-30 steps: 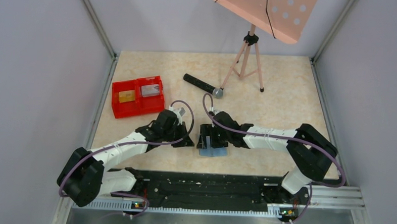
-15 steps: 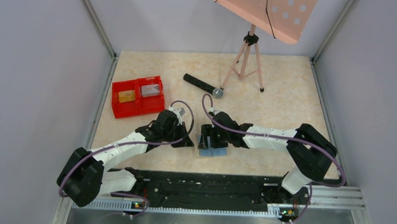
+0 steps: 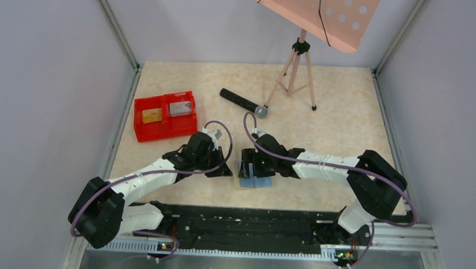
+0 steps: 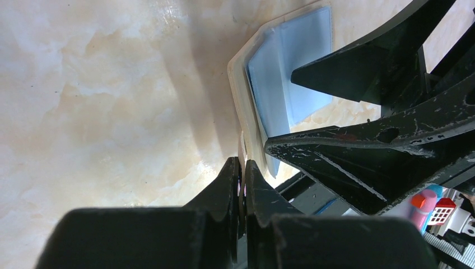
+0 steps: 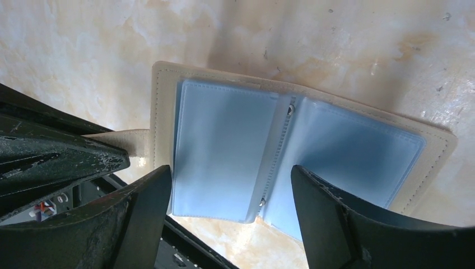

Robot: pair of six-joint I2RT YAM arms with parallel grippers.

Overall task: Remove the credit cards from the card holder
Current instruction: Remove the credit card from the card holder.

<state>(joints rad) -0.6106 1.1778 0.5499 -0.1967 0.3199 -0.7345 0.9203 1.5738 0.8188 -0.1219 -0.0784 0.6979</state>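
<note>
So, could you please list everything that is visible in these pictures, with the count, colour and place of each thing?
flat bifold card holder: one, light blue with a cream border, lying open near the table's front edge
two-compartment plastic tray: one, red, far left
thin rectangular credit cards: two, gold-yellow in the tray's left compartment, silvery grey in its right
stick microphone: one, black with a grey head, middle back
tripod stand with a perforated board: one, pink, back right
table top: one, beige marble pattern
left gripper: one, black, shut on the card holder's cream edge
right gripper: one, black, open, over the card holder
</note>
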